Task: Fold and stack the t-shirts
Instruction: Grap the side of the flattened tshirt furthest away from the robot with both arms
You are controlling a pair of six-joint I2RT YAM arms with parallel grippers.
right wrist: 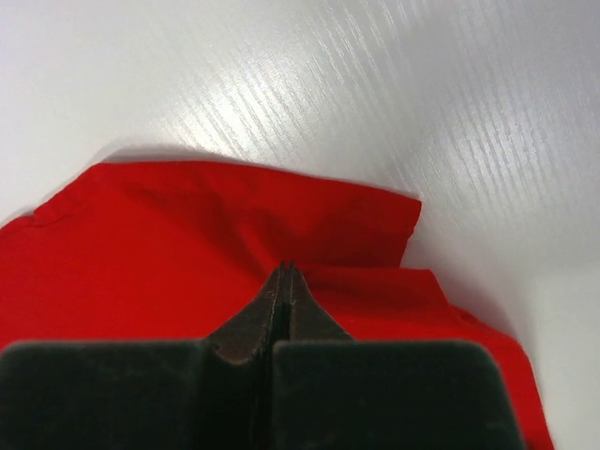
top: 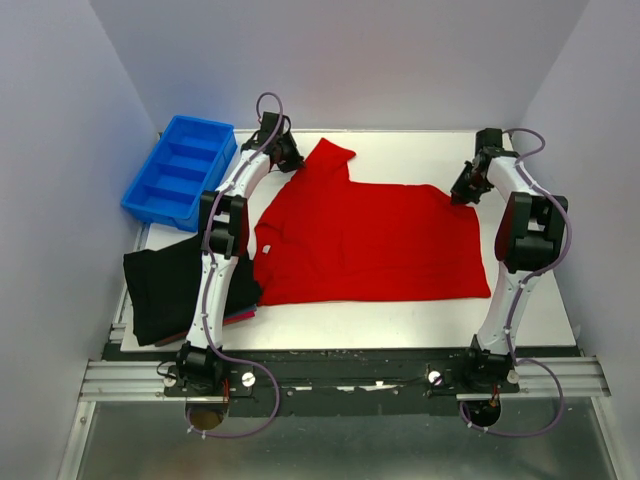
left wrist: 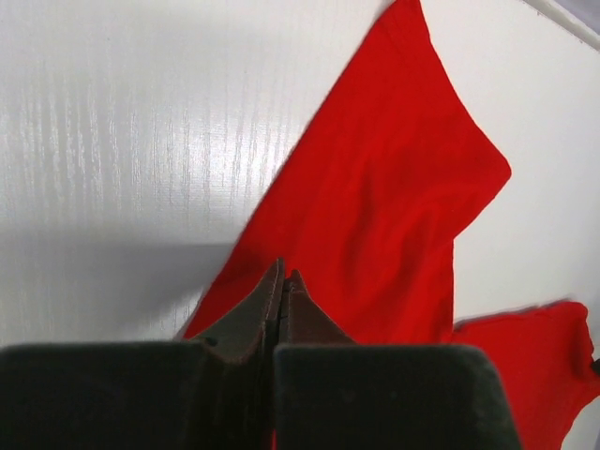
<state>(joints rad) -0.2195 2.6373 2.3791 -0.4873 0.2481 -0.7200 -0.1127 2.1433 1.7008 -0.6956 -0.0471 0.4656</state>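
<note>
The red t-shirt (top: pixel 370 240) is spread flat on the counter (top: pixel 400 320), with its long axis running from left to right. The left gripper (top: pixel 285 158) is pressed together on the cloth beside the far sleeve. The right gripper (top: pixel 464 190) is pinched on the far right corner. From both grippers the body lies toward the near edge, so a fold toward that side is judged likely. A folded black t-shirt (top: pixel 160 285) lies at the near left.
</note>
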